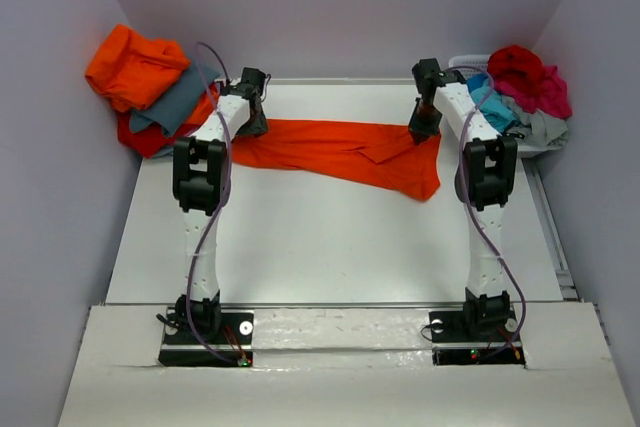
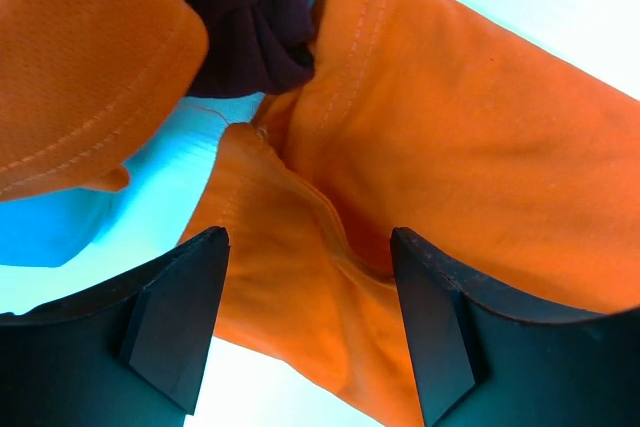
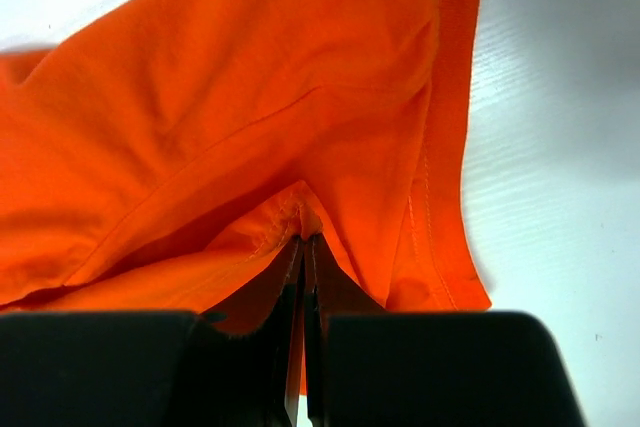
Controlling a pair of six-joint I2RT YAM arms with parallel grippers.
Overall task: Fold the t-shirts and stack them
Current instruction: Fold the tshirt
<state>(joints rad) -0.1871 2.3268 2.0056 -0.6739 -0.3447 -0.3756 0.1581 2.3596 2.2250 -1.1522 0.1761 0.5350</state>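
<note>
White table (image 1: 330,247), far part: orange t-shirt (image 1: 340,152) lies stretched L-R w/ its long axis spanning both arms, right gripper (image 3: 303,257) pressed shut pinching its right end, left gripper (image 2: 308,247) w/ jaws spread just over its left end.

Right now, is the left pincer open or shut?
Open: the left pincer has its fingers wide apart over the orange shirt, pinching nothing.

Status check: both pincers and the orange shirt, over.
Left pincer open above orange shirt, left end. Right pincer shut on its right end. Shirt pile close beside left pincer.
</note>
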